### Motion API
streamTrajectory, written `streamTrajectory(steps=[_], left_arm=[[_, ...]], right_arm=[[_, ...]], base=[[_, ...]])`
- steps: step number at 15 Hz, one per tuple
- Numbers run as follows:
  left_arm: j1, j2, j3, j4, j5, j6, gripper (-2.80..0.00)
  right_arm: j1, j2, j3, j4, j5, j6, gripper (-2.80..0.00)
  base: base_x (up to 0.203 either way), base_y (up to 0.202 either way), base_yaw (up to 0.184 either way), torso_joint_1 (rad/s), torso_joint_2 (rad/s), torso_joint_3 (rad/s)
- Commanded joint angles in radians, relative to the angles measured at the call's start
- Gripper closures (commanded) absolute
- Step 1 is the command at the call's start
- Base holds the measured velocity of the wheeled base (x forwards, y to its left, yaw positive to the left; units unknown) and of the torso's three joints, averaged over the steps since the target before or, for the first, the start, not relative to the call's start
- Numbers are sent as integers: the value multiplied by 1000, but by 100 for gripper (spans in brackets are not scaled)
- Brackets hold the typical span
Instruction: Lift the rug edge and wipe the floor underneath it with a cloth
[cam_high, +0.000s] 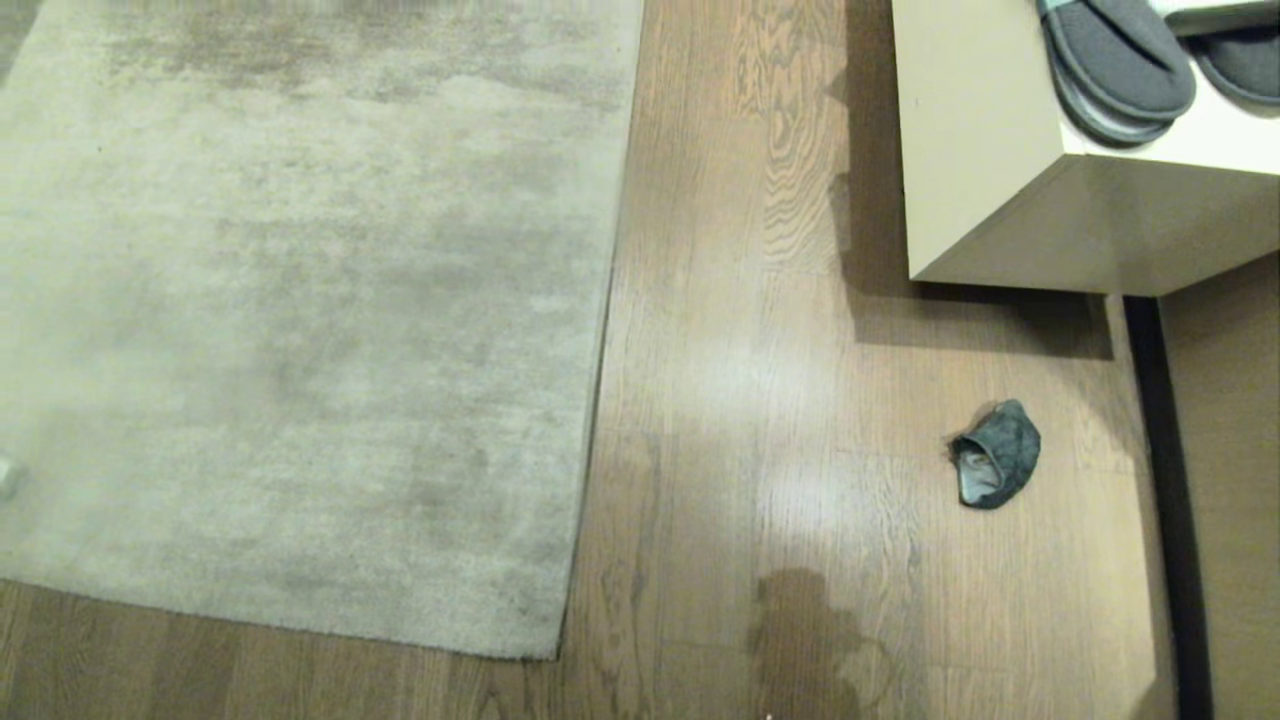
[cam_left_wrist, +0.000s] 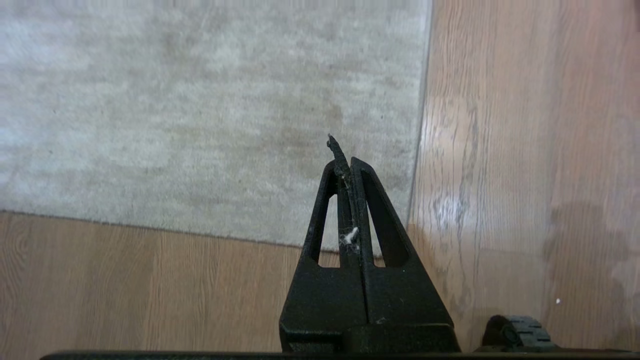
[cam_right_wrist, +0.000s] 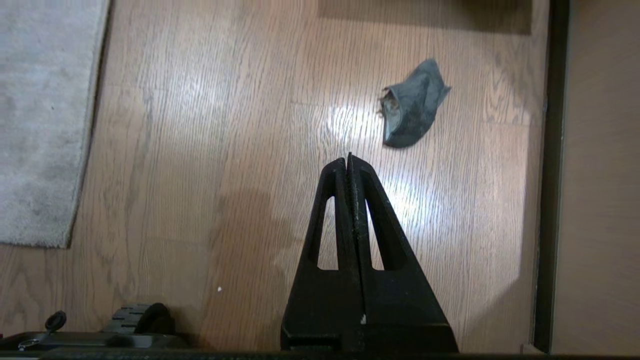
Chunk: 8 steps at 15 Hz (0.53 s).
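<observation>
Both hands are clenched on nothing. The left hand (cam_left_wrist: 345, 162) hangs above the rug's near corner, with the rug edge (cam_left_wrist: 419, 150) just beside its tips. The cloth (cam_right_wrist: 412, 105) lies crumpled on the floor (cam_right_wrist: 225, 125), ahead of the right hand (cam_right_wrist: 349, 167), apart from it and well clear of the rug.

The floor (cam_high: 780, 420) is brown wood-grain plank with a slight sheen, glare showing beside the cloth (cam_high: 995, 455), a soft, crumpled dark grey-teal fabric. The rug (cam_high: 300, 300) is matt, low-pile, mottled grey-beige. Both grippers look like matt black plastic, a wisp of white fluff on the left gripper (cam_left_wrist: 345, 155).
</observation>
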Motion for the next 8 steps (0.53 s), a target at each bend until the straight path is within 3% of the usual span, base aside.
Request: streamTrajectory(steps=[1, 8], left_arm=[[0, 1, 0, -1, 0, 0, 0], [0, 1, 0, -1, 0, 0, 0]], right_arm=[[0, 1, 0, -1, 0, 0, 0], [0, 1, 0, -1, 0, 0, 0]], base=[[0, 0, 0, 2, 2, 204], [0, 0, 0, 1, 2, 200]])
